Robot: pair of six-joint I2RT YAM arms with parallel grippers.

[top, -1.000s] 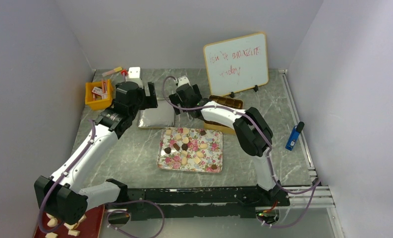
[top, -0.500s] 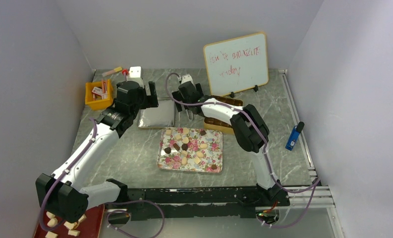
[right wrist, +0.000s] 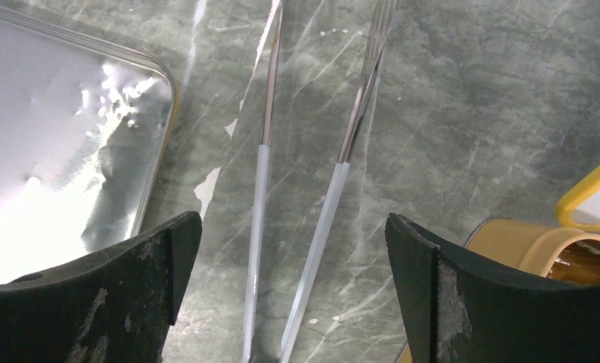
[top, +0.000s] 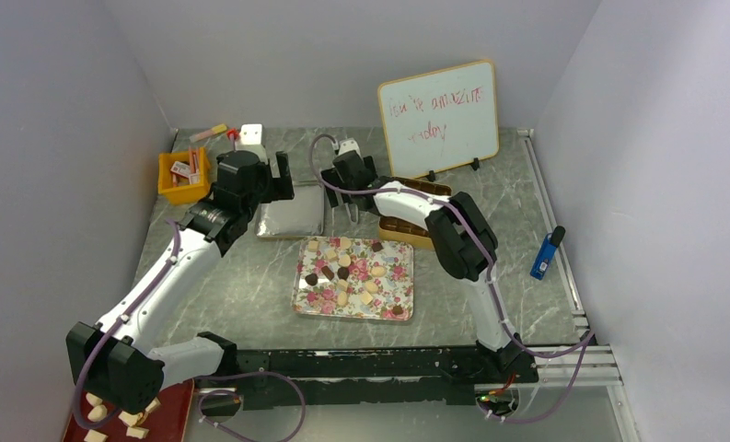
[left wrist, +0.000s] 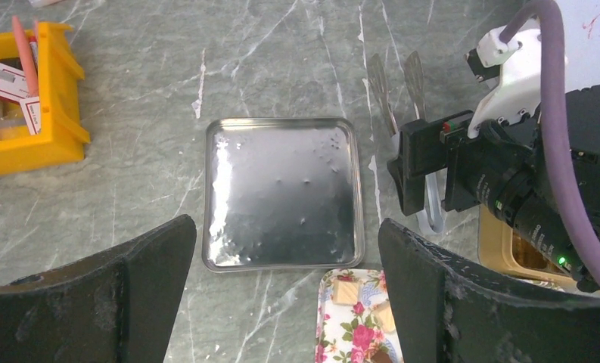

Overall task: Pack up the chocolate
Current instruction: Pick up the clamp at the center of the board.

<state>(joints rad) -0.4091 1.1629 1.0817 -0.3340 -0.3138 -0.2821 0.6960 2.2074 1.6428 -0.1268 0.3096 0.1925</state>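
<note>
Top view: the chocolate (top: 342, 273), dark, tan and cream pieces, lies scattered on the floral tray (top: 398, 262) at lower centre; none is in either gripper. More cream pieces sit on a dark red tray (top: 172, 414) at the bottom left corner, partly behind the left arm's base. The left gripper (top: 281, 180) is over the upper left part of a flat silver tray (top: 292, 221), just above the floral tray in the frame. The right gripper (top: 347, 195) points down between the silver tray and a gold box (top: 407, 232) with a brown insert. A yellow bin (top: 172, 189) is at upper left, a whiteboard (top: 439, 115) at upper right, and a blue object (top: 546, 250) at the right edge. Left wrist view: fingers spread wide, nothing between them; the silver tray lies flat below, centred in the gap. Metal tongs (left wrist: 380, 87) lie on the table just right of the silver tray, partly under the right gripper. A corner of the floral tray with a few tan pieces shows at bottom centre. Right wrist view: fingers spread wide, one on either side of the two tong arms, touching neither. The tongs rest on the marble table (right wrist: 493, 98). The silver tray is at upper left, the gold box rim at lower right.
</note>
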